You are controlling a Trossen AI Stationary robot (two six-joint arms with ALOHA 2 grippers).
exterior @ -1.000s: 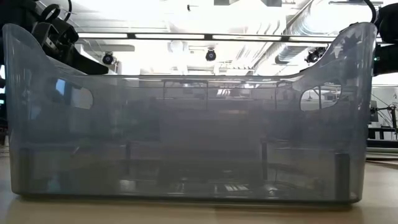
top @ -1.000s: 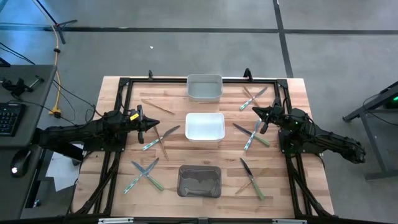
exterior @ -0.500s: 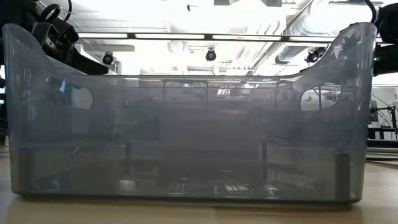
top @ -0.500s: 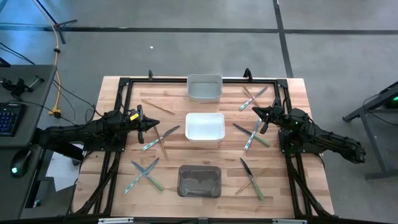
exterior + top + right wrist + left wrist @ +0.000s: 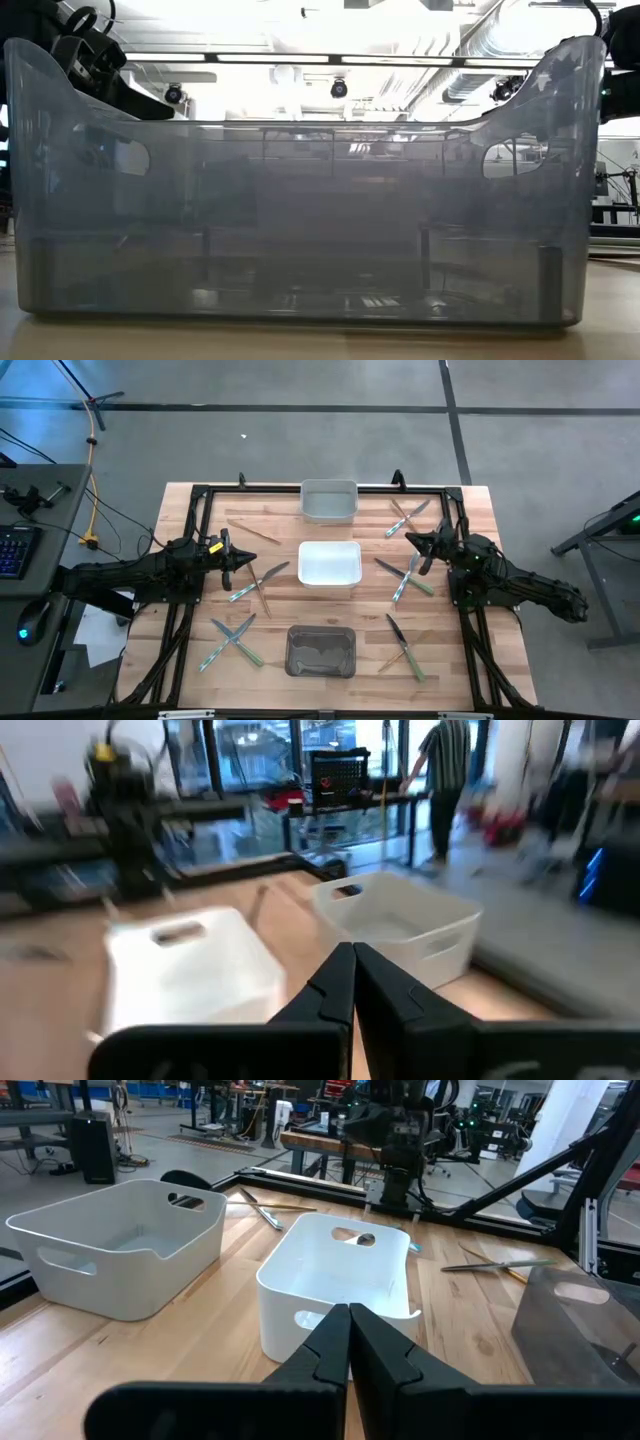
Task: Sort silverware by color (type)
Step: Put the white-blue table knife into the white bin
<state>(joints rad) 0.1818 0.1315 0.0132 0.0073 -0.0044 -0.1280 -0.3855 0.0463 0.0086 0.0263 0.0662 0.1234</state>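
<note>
Little had moved since the earlier frames: your left arm sat exactly where it was, your right hand had turned slightly, and no piece had shifted.

Nearest you, the dark grey bin (image 5: 321, 651) stood at the front edge of the desk (image 5: 190, 670), filling the low view. On either side of it lay crossed silverware: one pair front left (image 5: 231, 641) and another front right (image 5: 403, 649).

Farther in, your left hand (image 5: 244, 563) hovered left of the white bin (image 5: 330, 563), its fingers clenched tight on nothing and pointing toward that bin. Just beside it lay a blue-handled knife across a wooden piece (image 5: 258, 584). Your right hand (image 5: 411, 540) was across the white bin from it, likewise clenched and holding nothing, with a crossed group (image 5: 405, 575) lying just under it.

At the far side stood the light grey bin (image 5: 329, 501), flanked by a wood-handled piece (image 5: 252, 531) on the left and a crossed pair (image 5: 407, 516) on the right.

Every piece of silverware you could see lay on the desk, none of it in a bin.
</note>
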